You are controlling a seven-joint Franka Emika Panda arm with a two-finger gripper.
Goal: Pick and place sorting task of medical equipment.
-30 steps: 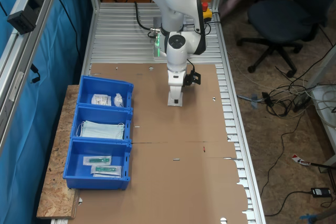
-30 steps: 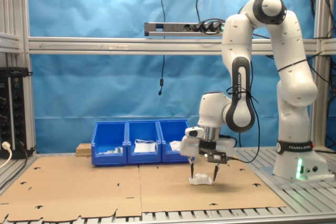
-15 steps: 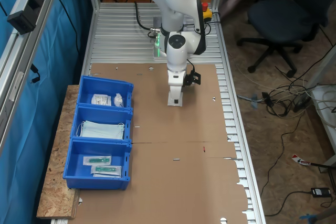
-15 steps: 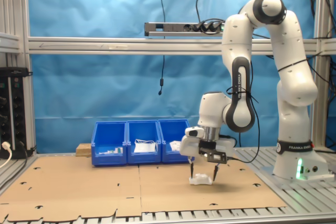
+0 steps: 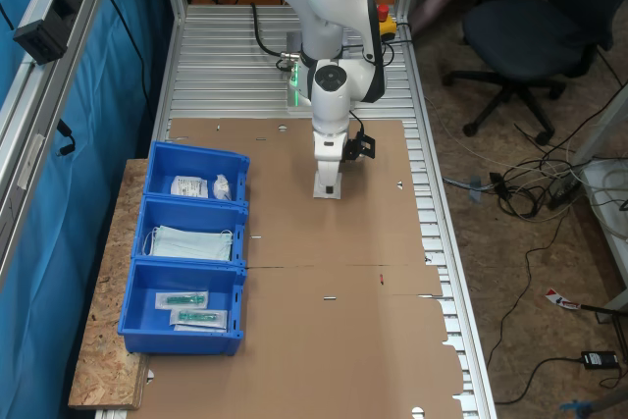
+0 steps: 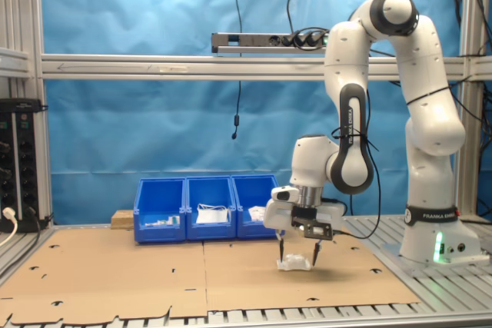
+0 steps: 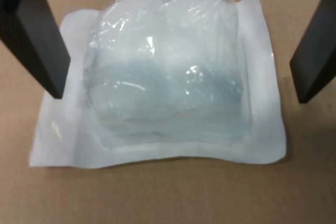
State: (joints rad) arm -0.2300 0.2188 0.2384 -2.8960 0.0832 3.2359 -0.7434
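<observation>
One white sealed packet (image 7: pixel 163 77) lies flat on the brown cardboard (image 5: pixel 334 272), showing in the second exterior view (image 6: pixel 294 264) directly under the gripper (image 6: pixel 298 255). Its two dark fingers (image 7: pixel 37 35) stand apart, one at the packet's 9 o'clock side, one at 3 o'clock, neither pressing it. Three blue bins (image 5: pixel 186 247) sit side by side, touching, at the cardboard's 9 o'clock edge in the first exterior view.
</observation>
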